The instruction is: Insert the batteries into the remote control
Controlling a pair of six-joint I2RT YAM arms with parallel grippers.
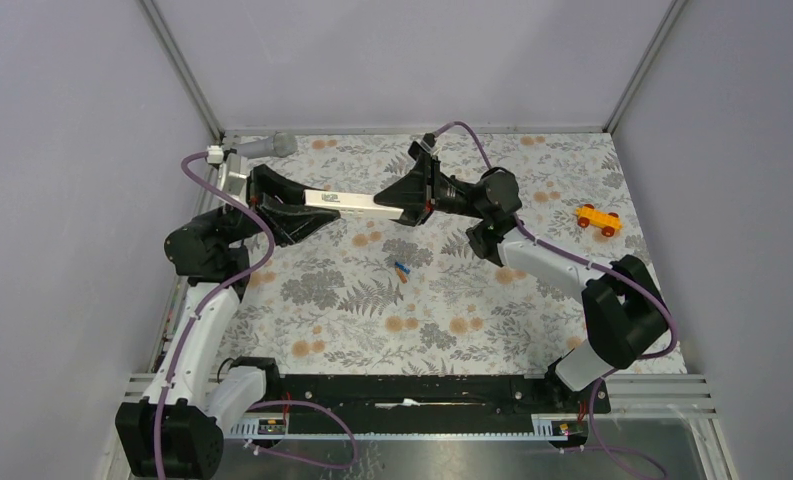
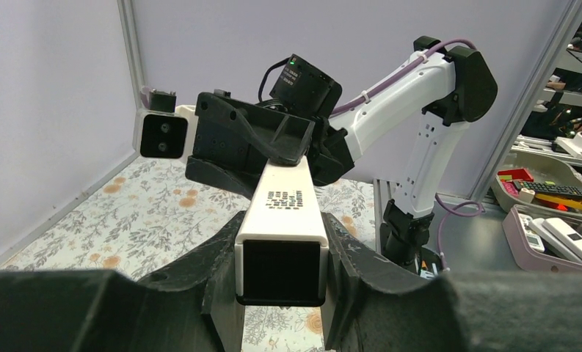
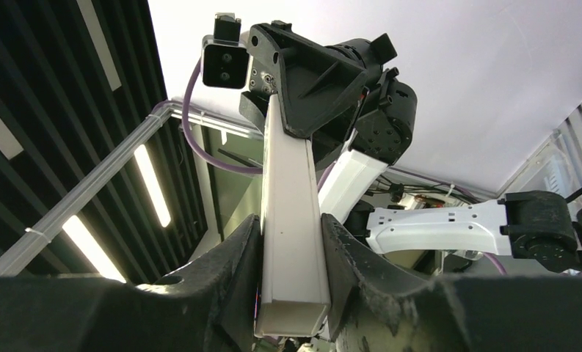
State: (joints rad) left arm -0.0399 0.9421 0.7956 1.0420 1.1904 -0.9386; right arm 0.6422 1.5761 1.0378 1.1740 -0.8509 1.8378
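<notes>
The remote control [image 1: 355,204], a long white bar, hangs above the table between my two grippers. My left gripper [image 1: 294,216] is shut on its left end. In the left wrist view the remote control [image 2: 286,209] shows a dark end between the left gripper's [image 2: 282,257] fingers. My right gripper [image 1: 413,196] is shut on the other end. The right wrist view shows both fingers pressed against the sides of the remote control [image 3: 293,213] at the right gripper [image 3: 291,271]. The batteries [image 1: 401,270], small, blue and orange, lie on the floral cloth below, held by nothing.
An orange-yellow toy car [image 1: 598,219] sits at the right of the cloth. A grey microphone [image 1: 268,146] lies at the back left corner, close behind the left arm. Grey walls enclose the table on three sides.
</notes>
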